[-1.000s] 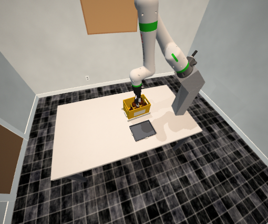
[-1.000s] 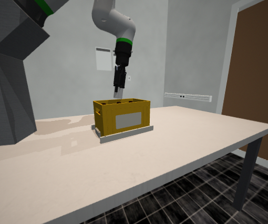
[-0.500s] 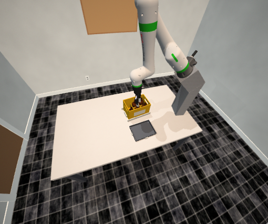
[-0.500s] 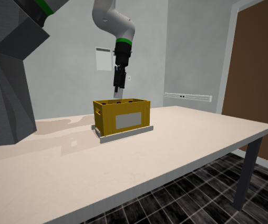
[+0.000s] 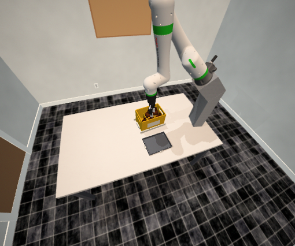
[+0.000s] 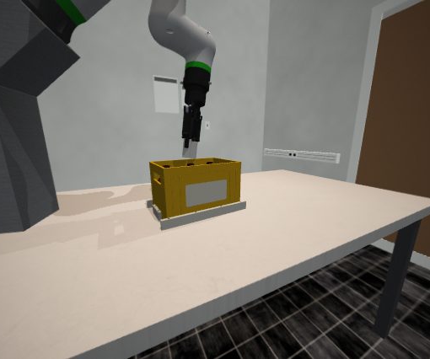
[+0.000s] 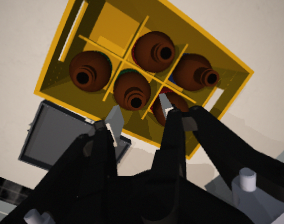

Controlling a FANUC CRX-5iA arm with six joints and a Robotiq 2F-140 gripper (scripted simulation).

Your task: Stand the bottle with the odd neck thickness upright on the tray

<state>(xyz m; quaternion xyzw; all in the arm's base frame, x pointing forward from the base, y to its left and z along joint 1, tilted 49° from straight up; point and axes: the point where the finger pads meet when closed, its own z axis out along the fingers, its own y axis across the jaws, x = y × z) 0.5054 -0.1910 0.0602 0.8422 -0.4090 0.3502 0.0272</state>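
Observation:
The yellow crate (image 5: pixel 152 119) stands on the table, and also shows in the exterior view (image 6: pixel 196 185). In the wrist view the crate (image 7: pixel 143 72) holds five brown bottles standing upright: one at the left (image 7: pixel 88 72), one in the middle (image 7: pixel 130 90), one at the back (image 7: pixel 154 50), one at the right (image 7: pixel 195 70), and one (image 7: pixel 169 104) partly hidden behind my right finger. One corner cell (image 7: pixel 110 27) is empty. My gripper (image 7: pixel 141 108) (image 6: pixel 188 147) hangs just above the bottle tops, partly open, with nothing between its fingers. The dark grey tray (image 5: pixel 157 143) lies flat beside the crate and is empty.
The robot's grey base block (image 5: pixel 207 101) stands on the table's right side, near the crate. A table edge runs close below the tray (image 7: pixel 58 132) in the wrist view.

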